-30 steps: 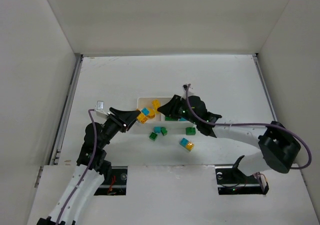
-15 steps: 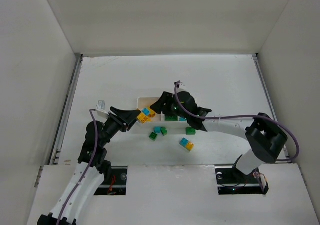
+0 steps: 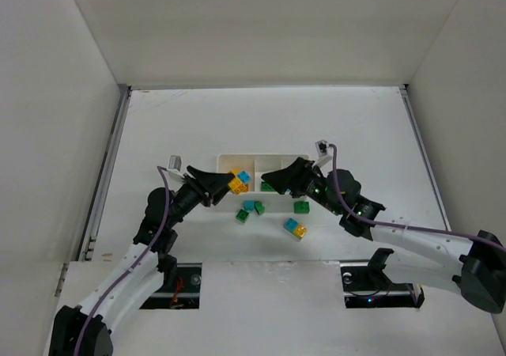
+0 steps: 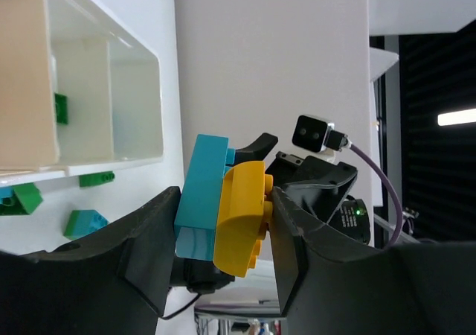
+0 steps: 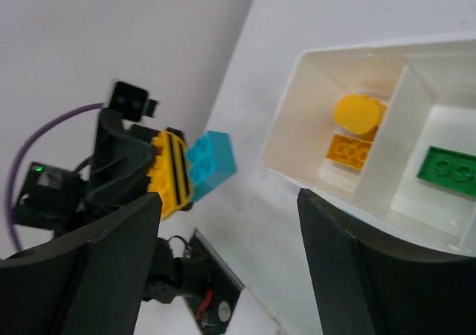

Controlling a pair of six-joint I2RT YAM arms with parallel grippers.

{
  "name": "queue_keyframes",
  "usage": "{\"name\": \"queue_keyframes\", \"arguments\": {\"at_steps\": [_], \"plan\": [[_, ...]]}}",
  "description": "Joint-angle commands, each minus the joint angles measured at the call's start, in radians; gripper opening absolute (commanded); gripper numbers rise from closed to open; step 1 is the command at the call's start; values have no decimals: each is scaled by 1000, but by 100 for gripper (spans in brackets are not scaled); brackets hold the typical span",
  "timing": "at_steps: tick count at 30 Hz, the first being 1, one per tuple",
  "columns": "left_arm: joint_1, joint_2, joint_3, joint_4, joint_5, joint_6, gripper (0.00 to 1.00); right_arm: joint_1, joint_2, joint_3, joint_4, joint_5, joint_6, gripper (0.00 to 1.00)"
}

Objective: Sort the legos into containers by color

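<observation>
A joined pair of legos, one yellow [image 4: 242,216] and one cyan [image 4: 202,193], is clamped in my left gripper [image 4: 223,223], which is shut on it and held off the table just left of the white tray [image 3: 261,157]. The top view shows that pair [image 3: 239,182] at the tray's left end. My right gripper [image 5: 230,260] stands open and empty over the tray's near edge [image 3: 269,179]. The left compartment holds a round yellow brick [image 5: 359,114] and an orange one [image 5: 349,150]. A green brick [image 5: 446,167] lies in the middle one.
Loose legos lie on the table in front of the tray: green [image 3: 242,215], cyan [image 3: 249,206], green [image 3: 259,207], green [image 3: 301,206] and a cyan-yellow pair [image 3: 295,228]. White walls enclose the table.
My right gripper has opened and drawn back to the right from the tray's left compartment. The left gripper has moved slightly toward the tray, still holding its pair.
</observation>
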Motion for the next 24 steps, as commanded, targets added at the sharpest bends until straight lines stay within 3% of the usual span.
{"name": "queue_keyframes", "arguments": {"at_steps": [1, 10, 24], "plan": [[-48, 32, 9, 209, 9, -37, 19, 13, -25, -11, 133, -58, 42, 81], [-198, 68, 40, 289, -40, -2, 20, 24, 39, -6, 216, -83, 79, 73], [-212, 65, 35, 296, -57, 5, 20, 52, 80, -20, 271, -98, 123, 53]]}}
